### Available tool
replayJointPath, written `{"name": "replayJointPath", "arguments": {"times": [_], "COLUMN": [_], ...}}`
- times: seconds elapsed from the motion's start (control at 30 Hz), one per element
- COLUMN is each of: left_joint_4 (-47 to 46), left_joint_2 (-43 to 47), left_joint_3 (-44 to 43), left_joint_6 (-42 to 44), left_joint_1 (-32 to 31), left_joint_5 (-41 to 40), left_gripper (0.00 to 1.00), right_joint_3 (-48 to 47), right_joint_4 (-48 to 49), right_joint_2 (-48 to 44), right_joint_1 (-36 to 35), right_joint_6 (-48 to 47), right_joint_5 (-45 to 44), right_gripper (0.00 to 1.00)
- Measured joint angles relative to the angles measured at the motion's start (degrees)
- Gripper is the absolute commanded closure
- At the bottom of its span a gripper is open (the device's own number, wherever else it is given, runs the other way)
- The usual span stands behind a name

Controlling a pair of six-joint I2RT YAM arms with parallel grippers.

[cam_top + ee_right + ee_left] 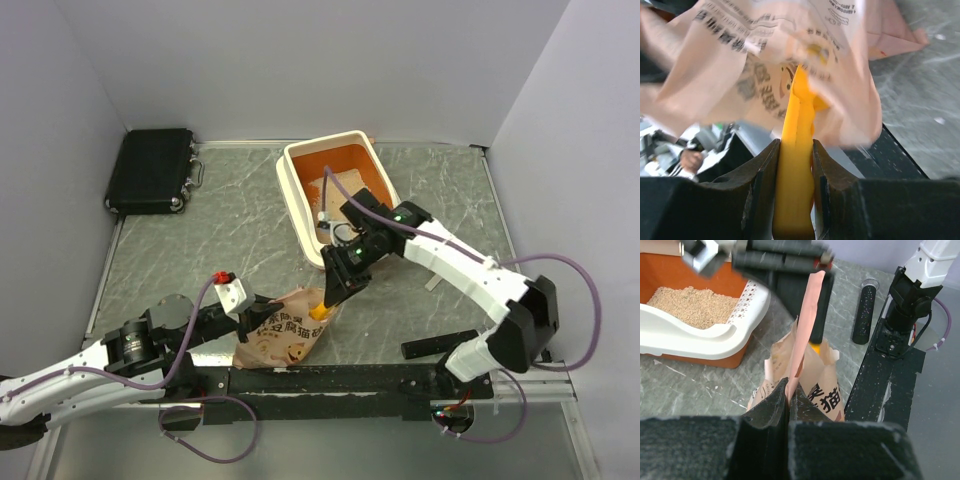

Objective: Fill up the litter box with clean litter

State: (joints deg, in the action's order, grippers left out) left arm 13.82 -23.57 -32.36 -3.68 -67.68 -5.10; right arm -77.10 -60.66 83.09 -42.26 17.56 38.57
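Observation:
The litter box (297,210), cream outside and orange inside, stands at the back centre of the table. Clean litter (695,305) lies in a pale beige layer on its floor, behind the white wall (690,335). The peach-pink printed bag (285,340) stands open near the front. My left gripper (789,385) is shut on the bag's upper edge (807,315). My right gripper (796,145) is shut on the handle of the yellow scoop (796,175). The scoop's head is inside the bag's mouth (765,50) and hidden. From above, the right gripper (335,290) hangs over the bag's opening, with the scoop (320,308) just showing.
A black case (150,170) lies at the back left corner. A black rail (380,378) runs along the near edge, and a black cylinder (866,310) lies on the table beside it. Grey walls close in the table on three sides.

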Motion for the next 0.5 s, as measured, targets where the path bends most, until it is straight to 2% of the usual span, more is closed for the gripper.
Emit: {"name": "replayJointPath", "arguments": {"times": [0.13,0.3,0.5], "left_joint_4": [-0.07,0.22,0.74], "left_joint_2": [-0.04,-0.52,-0.79], "left_joint_3": [0.00,0.00,0.00], "left_joint_6": [-0.02,0.00,0.04], "left_joint_1": [0.00,0.00,0.00], "left_joint_5": [0.85,1.86,1.90], "left_gripper": [0.99,0.99,0.99], "right_joint_3": [6.27,16.81,24.98], "right_joint_4": [7.89,22.67,37.51], "right_joint_2": [4.09,5.25,3.37], "right_joint_1": [0.02,0.50,0.72], "right_joint_6": [1.38,6.97,15.93], "right_joint_5": [6.62,15.50,19.63], "right_gripper": [1.00,1.00,1.00]}}
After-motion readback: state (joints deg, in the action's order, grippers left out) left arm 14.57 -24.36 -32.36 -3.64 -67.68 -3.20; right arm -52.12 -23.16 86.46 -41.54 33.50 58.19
